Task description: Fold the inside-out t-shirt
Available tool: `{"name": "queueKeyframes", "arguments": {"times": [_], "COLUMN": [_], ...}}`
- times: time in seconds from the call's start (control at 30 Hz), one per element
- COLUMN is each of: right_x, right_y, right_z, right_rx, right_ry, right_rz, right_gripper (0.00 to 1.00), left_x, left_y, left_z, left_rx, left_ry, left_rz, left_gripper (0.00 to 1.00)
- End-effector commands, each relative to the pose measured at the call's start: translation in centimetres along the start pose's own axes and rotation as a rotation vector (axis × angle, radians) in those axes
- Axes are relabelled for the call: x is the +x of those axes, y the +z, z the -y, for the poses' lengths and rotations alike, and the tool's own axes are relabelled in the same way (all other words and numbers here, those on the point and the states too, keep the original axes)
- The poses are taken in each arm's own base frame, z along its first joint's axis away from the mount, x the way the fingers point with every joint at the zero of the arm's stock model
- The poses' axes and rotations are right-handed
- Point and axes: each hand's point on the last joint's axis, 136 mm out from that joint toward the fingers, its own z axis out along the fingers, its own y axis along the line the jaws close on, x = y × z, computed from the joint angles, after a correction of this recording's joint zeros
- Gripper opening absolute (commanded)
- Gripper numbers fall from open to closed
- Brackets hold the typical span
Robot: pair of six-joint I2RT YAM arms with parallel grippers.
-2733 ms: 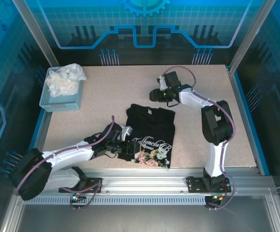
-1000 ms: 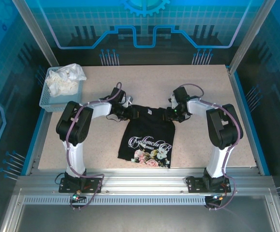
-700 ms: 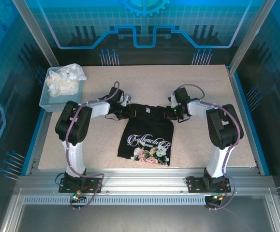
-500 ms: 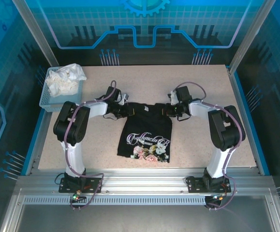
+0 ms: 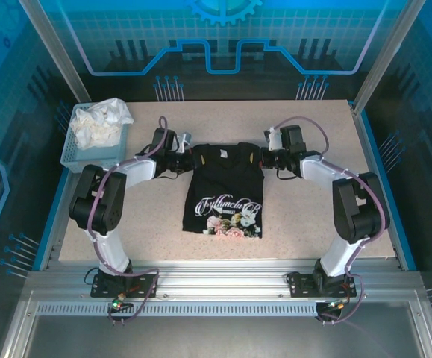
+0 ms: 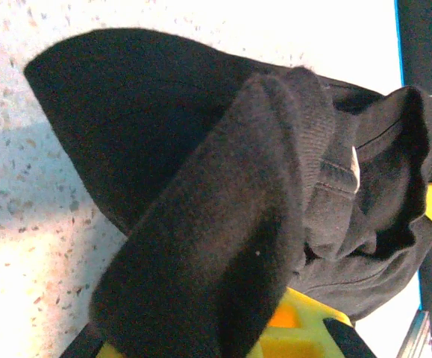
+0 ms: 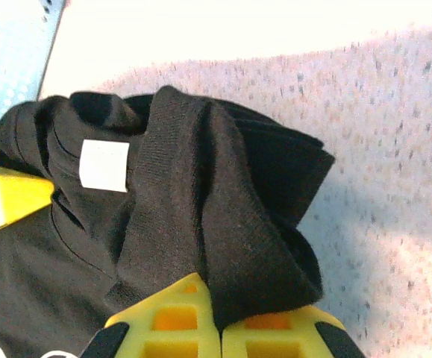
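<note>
Speckled table bears basket holding white cloth.

The top external camera sits high above and behind the arm bases, tilted down and forward, far enough back to take in the whole table. The left wrist camera looks out past its own yellow fingers, very close to the t-shirt; the right wrist camera does the same from the opposite side. All three views share the shirt's collar end, with its white label
</note>
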Motion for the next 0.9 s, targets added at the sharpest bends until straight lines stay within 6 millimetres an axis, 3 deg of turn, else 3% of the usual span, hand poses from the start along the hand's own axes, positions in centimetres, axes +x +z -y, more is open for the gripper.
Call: {"name": "queueKeyframes", "arguments": {"times": [0.0, 0.13, 0.2, 0.3, 0.4, 0.5, 0.6, 0.73, 0.87], "right_x": [-8.7, -15.2, -17.0, -17.2, -15.1, -11.4, -6.6, 0.1, 3.4], "right_y": [-2.5, -5.8, -7.3, -8.2, -7.5, -6.3, -5.6, -5.7, -5.2], "right_z": [-2.3, -5.0, -6.3, -7.3, -7.1, -6.1, -5.1, -3.7, -2.2], "right_rx": [-0.045, -0.057, -0.065, -0.083, -0.11, -0.128, -0.129, -0.094, -0.025], "right_ry": [-0.077, -0.16, -0.199, -0.241, -0.252, -0.219, -0.167, -0.1, -0.065], "right_rz": [0.192, 0.309, 0.344, 0.355, 0.318, 0.258, 0.189, 0.09, 0.021], "right_gripper": [0.0, 0.0, 0.0, 0.0, 0.0, 0.0, 0.0, 0.0, 0.0], "left_x": [-7.7, -13.6, -15.1, -14.7, -12.3, -8.7, -3.9, 2.8, 5.7], "left_y": [-3.1, -6.5, -8.0, -8.8, -7.9, -6.7, -5.9, -5.9, -5.8], "left_z": [4.8, 9.3, 11.3, 12.1, 10.2, 7.7, 5.3, 3.6, 2.2], "left_rx": [0.095, 0.124, 0.14, 0.152, 0.146, 0.152, 0.149, 0.142, 0.136], "left_ry": [0.104, 0.205, 0.249, 0.27, 0.26, 0.222, 0.17, 0.12, 0.071], "left_rz": [0.173, 0.292, 0.326, 0.335, 0.314, 0.281, 0.231, 0.165, 0.13], "left_gripper": [0.0, 0.0, 0.0, 0.0, 0.0, 0.0, 0.0, 0.01, 0.03]}}
